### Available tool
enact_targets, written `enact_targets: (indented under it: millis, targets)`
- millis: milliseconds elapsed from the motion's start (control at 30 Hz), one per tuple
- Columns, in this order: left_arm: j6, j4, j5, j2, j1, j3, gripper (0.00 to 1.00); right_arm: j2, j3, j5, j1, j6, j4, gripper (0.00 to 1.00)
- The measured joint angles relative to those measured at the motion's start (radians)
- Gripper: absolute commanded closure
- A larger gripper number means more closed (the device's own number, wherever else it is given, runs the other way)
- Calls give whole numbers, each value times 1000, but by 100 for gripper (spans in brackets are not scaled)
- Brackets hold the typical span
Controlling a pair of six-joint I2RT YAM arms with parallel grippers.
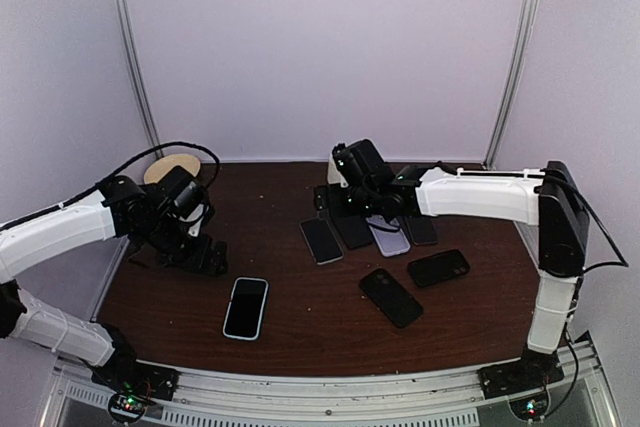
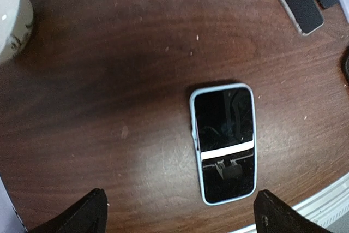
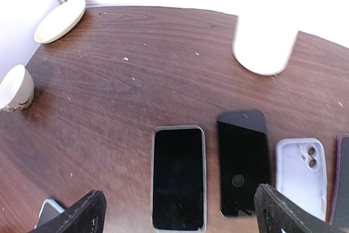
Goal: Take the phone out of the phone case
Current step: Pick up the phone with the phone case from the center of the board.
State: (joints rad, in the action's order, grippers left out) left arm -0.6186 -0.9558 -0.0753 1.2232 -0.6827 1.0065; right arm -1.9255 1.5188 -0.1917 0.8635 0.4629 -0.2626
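On the dark wooden tabletop (image 1: 300,347), in the overhead view, the phone (image 1: 246,307) lies flat and screen up at about 7 o'clock from the middle, seated in its light-blue case (image 2: 221,87). The left gripper (image 1: 208,255) hangs just at 10 o'clock of it. In the left wrist view its fingers (image 2: 79,216) stand wide apart with nothing between them, and the cased phone lies on the wood beyond them, untouched. At the tabletop's 12 o'clock the right gripper (image 1: 365,209) hovers over a row of four items. Its fingers (image 3: 275,214) are also spread wide and hold nothing. Below them lie a silver-edged phone (image 3: 178,178), a black phone with a round button (image 3: 242,170) and an empty lavender case (image 3: 301,170), side by side. Only the edge of the fourth, dark item shows. Two more black handsets (image 1: 438,268) rest apart at about 4 o'clock. A tan plate (image 1: 172,167) sits in the far corner at 10 o'clock, with a pale cup (image 3: 15,88) near it.
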Motion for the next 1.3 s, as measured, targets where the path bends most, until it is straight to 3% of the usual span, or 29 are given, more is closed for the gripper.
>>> enact_targets:
  millis: [400, 600, 1300]
  targets:
    - [-208, -13, -28, 183, -219, -60, 3, 262, -201, -67, 0, 50, -113, 1]
    - [-230, 65, 25, 214, -240, -123, 2, 368, -270, -82, 0, 61, -117, 1]
    - [-240, 200, 112, 314, -259, -165, 3, 289, -293, -30, 0, 84, -110, 0]
